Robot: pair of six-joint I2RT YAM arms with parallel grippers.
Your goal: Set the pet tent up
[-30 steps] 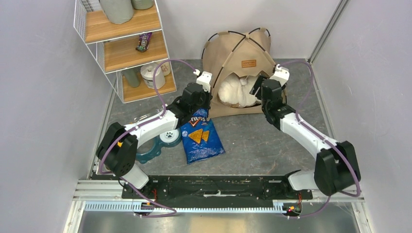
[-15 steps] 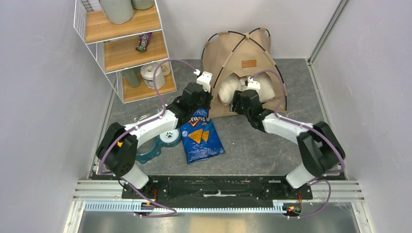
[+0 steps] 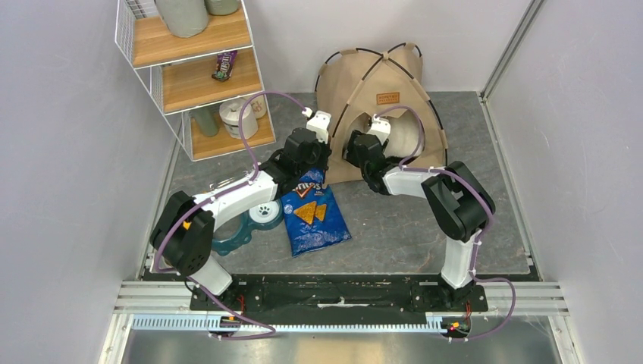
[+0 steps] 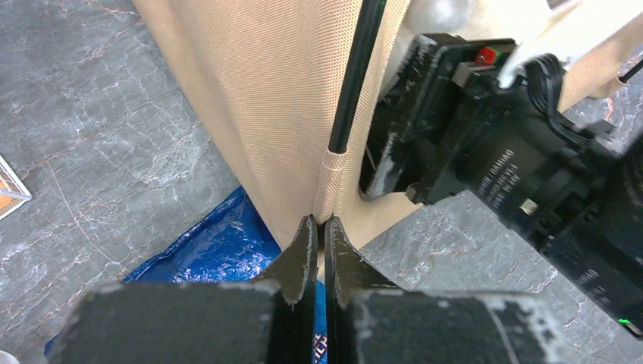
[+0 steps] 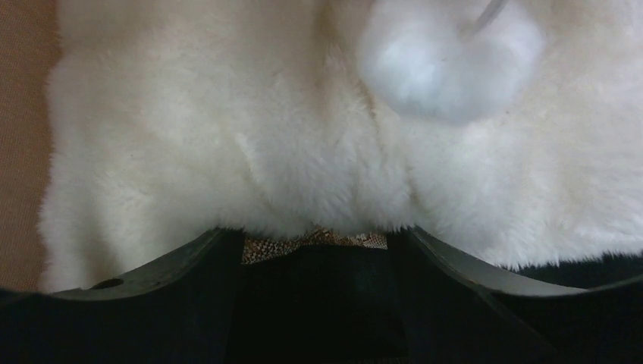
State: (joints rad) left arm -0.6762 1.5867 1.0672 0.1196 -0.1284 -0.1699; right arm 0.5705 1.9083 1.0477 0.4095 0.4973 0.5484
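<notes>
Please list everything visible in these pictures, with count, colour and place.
pet tent: one, tan with black poles, far middle.
cushion: one, fluffy white, inside the tent.
pom-pom: one, white, in front of the cushion.
chip bag: one, blue, near middle.
bowl holder: one, teal, left of the chip bag.
shelf: one, white wire and wood, far left.
candy bag: one, brown, middle shelf board.
left gripper: one, black, shut on the tent's edge.
right gripper: one, black, open against the cushion.

pet tent: matt woven cloth | cushion: fluffy fur | shelf: wood
</notes>
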